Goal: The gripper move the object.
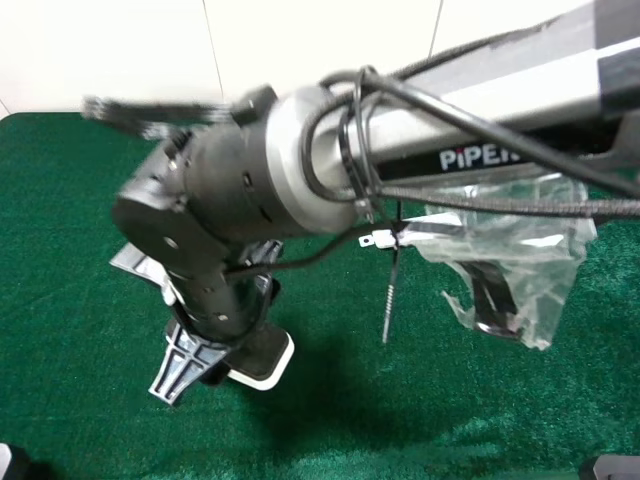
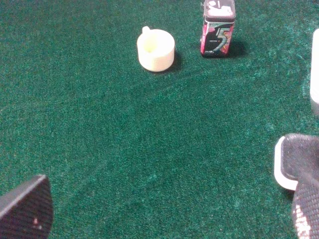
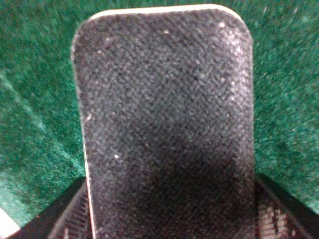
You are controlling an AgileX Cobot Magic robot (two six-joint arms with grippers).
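Gripping the object point(image 3: 164, 109), which sits on the green worktop point(image 1: 80, 300) well apart from the clear bag point(image 1: 510, 270), the right pincer point(image 3: 172, 221) is closed onto its long edges; lifting it level before travel should probably prevent dragging or twisting between the jaws.

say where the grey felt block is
Exterior high view: the grey felt block is left of centre, between the fingers of the right gripper, with the plastic bag to its right.
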